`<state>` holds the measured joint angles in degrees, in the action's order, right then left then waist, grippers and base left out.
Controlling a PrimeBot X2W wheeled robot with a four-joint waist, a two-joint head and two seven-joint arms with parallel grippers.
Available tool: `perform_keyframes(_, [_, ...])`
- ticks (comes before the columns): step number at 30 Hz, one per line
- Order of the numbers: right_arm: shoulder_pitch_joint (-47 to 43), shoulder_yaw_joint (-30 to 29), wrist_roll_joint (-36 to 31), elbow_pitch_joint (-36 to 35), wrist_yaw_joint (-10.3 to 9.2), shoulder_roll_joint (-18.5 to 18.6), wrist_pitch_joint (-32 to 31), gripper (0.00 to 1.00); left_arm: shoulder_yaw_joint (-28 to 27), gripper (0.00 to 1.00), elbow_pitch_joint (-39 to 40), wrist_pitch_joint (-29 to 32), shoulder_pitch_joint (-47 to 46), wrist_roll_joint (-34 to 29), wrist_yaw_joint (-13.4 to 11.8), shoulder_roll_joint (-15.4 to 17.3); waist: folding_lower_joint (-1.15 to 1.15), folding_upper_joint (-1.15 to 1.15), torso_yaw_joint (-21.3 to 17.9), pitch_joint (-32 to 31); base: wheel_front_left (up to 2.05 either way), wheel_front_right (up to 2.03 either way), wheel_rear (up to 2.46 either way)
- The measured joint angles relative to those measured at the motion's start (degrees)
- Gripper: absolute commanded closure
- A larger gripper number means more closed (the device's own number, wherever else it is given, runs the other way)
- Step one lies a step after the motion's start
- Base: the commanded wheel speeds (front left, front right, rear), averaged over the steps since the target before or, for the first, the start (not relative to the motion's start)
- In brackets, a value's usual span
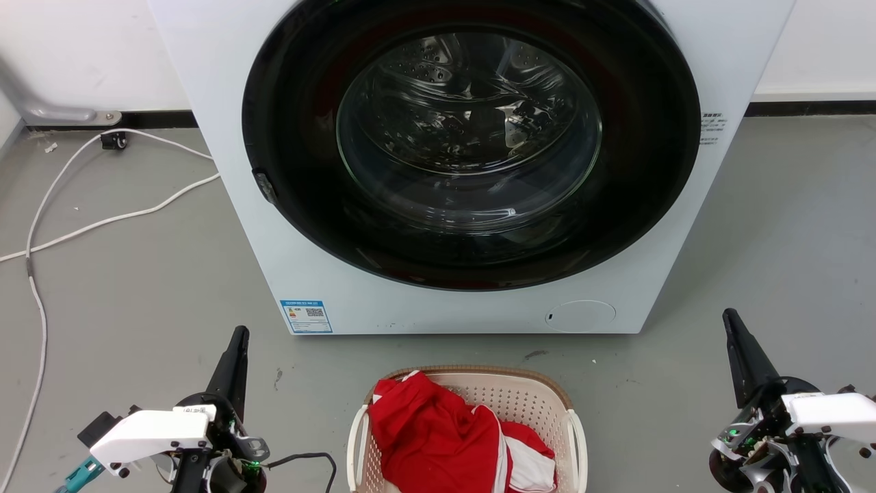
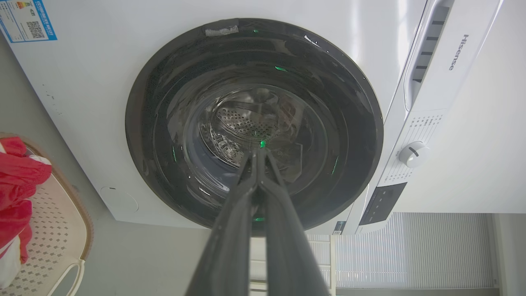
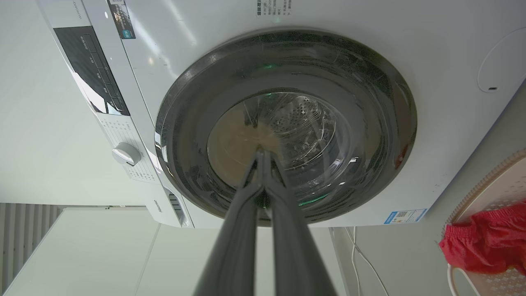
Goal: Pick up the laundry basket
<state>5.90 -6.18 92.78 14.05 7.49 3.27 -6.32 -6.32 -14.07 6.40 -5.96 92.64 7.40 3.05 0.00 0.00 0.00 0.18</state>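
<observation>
You're at the approach: the laundry basket (image 1: 527, 404) sits on the floor (image 1: 137, 294) at 6 o'clock, before the washing machine (image 1: 438, 308). Your left hand (image 1: 239, 339) at 8 and right hand (image 1: 733, 325) at 4 are clenched, empty. Next: open both, reach its side handles (image 1: 580, 438).

The washer (image 2: 94, 70) reads "Hisense" on its drawer front (image 2: 452, 65); its blue label (image 2: 28, 20) is illegible.

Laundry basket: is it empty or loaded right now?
Loaded: red and white clothing lies heaped inside the laundry basket, reaching its rim on the left.
</observation>
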Motion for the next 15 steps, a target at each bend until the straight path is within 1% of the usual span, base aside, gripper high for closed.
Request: perform_keyframes(15, [0.0,-0.1,-0.1,0.0,0.0,-0.1,0.0,1.0,0.0,1.0,0.0,0.0,0.0,-0.1,0.0,0.0,0.0,0.0,0.0,0.0,0.0,0.0,0.0])
